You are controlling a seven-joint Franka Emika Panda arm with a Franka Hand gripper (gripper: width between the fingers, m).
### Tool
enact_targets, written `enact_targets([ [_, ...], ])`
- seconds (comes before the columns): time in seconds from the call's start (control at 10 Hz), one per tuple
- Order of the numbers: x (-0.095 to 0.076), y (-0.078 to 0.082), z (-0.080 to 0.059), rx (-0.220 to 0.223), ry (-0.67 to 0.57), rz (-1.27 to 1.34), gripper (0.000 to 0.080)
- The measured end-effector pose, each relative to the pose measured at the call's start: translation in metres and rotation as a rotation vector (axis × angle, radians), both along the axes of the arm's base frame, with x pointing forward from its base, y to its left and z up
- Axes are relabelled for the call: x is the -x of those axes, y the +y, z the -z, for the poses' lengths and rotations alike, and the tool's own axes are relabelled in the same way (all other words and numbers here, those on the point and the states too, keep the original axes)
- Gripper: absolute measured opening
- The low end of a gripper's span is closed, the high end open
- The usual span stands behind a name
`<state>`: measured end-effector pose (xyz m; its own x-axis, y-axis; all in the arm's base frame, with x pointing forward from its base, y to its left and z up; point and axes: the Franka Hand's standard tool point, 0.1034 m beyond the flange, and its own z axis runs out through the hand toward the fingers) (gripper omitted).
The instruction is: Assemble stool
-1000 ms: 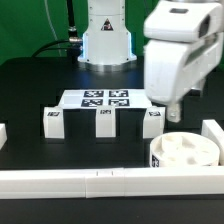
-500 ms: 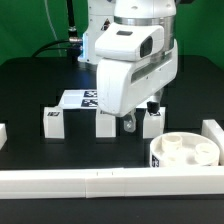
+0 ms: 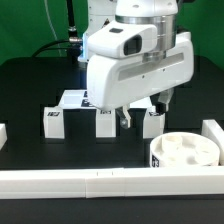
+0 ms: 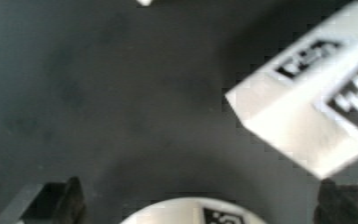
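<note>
In the exterior view we find the claw (image 3: 145, 112) spread wide and empty, hanging above the three legs (image 3: 104, 123) on the table (image 3: 25, 85) — the round seat disc (image 3: 185, 152) lies apart, toward the exterior view's right. In the wrist view its fingers (image 4: 60, 200) stand far apart, one tagged leg (image 4: 300, 100) nearby.

Bright, even light falls on the black worktop (image 3: 30, 88), casting little shadow. The wrist view is dimmer, soft and blurred.
</note>
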<state>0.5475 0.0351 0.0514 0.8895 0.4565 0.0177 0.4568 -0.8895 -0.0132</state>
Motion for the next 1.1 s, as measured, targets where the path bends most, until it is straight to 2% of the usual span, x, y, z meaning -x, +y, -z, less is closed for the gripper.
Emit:
enact_targets([
  [0.6,0.001,0.009,0.001,-0.052,0.029,0.399,0.0649],
  [0.9,0.007,0.013,0.007,-0.06,0.057,0.623,0.0649],
  [1.1,0.007,0.015,0.007,-0.066,0.063,0.64,0.0649],
])
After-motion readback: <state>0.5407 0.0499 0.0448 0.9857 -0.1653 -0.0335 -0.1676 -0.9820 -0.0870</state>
